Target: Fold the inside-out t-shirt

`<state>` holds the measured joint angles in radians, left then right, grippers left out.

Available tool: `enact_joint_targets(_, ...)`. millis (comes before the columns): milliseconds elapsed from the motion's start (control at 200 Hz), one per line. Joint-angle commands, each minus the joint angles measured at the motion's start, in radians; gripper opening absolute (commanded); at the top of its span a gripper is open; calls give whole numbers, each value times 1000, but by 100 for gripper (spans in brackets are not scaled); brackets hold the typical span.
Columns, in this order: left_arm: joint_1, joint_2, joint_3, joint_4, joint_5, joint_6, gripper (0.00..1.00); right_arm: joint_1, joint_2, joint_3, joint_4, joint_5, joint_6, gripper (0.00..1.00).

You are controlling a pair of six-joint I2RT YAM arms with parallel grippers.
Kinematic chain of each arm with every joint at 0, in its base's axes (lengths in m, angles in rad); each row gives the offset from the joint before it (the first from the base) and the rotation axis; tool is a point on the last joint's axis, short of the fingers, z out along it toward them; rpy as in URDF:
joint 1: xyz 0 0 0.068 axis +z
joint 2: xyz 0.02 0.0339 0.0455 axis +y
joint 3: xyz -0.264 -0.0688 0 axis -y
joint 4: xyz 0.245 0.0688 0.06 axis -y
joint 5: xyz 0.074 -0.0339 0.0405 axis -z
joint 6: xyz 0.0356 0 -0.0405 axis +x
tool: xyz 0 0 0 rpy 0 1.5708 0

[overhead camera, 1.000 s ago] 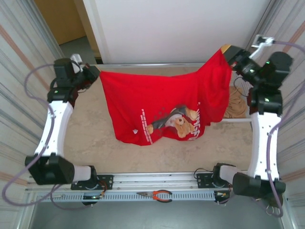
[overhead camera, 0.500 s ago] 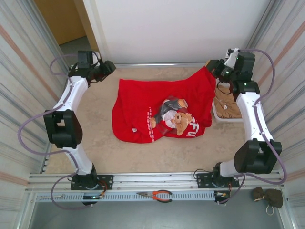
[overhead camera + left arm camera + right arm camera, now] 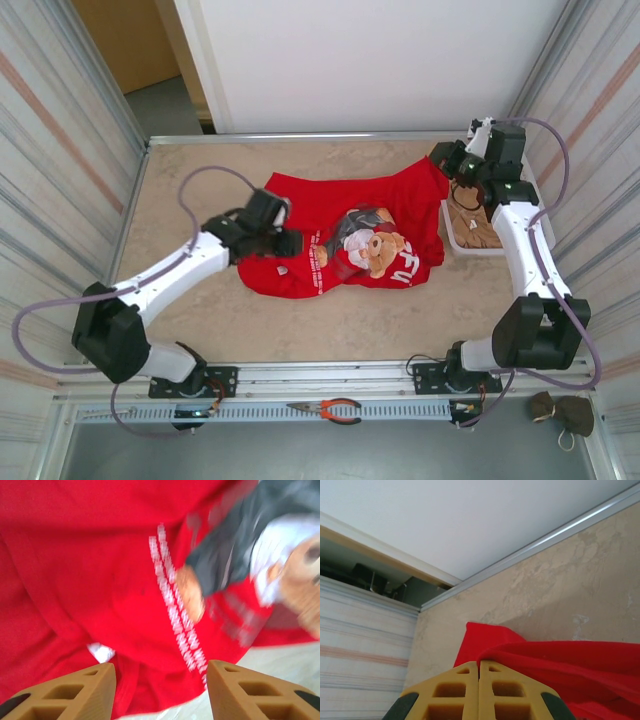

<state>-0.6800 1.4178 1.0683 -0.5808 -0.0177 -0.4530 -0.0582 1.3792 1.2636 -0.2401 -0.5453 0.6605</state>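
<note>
The inside-out t-shirt (image 3: 310, 205) is bright red and lies crumpled on the tabletop, its bear print and white lettering facing up. My left gripper (image 3: 285, 243) hovers over its near-left part. In the left wrist view the gripper (image 3: 160, 672) is open, its tan fingers (image 3: 95, 685) apart above the blurred red cloth (image 3: 100, 555) and nothing between them. My right gripper (image 3: 443, 160) is at the far right corner of the shirt. In the right wrist view it (image 3: 479, 666) is shut, with a fold of red cloth (image 3: 560, 655) pinched at its tips.
A white tray (image 3: 470, 250) holding a tan-beige cloth (image 3: 480, 225) stands at the right, under the right arm. Orange-handled pliers (image 3: 335, 408) lie on the front rail. Striped curtains close in both sides; bare table (image 3: 190, 190) lies left of and in front of the shirt.
The left gripper let go of the shirt's far left corner and swung down over its near-left part. The shirt dropped from hanging to lying on the table. The right gripper lowered, still gripping.
</note>
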Motion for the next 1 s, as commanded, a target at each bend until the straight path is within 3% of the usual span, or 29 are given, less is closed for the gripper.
enact_joint_targets(0, -89, 81, -21, -103, -225, 32, 51, -9, -49, -23, 6, 5, -30, 0)
enact_joint_targets(165, -172, 213, 6, -146, -321, 43, 51, -15, -63, -39, 4, 3, -29, 0)
enact_joint_targets(481, -174, 306, -16, -116, -324, 37, 42, -32, -78, -60, 2, -8, -21, 0)
enact_joint_targets(611, -168, 336, -24, -107, -325, 37, 29, -36, -77, -65, 7, -13, -15, 0)
enact_joint_targets(681, -158, 337, -34, -97, -312, 37, 13, -40, -80, -63, 10, -16, -11, 0)
enact_joint_targets(721, -147, 330, -42, -93, -306, 35, 0, -41, -80, -61, 10, -18, -9, 0)
enact_joint_targets(842, -104, 247, -68, -102, -305, 12, 0, -46, -86, -58, 12, -24, -4, 0)
enact_joint_targets(992, -2, -17, -154, -80, -217, -62, 0, -48, -99, -65, 10, -32, -1, 0)
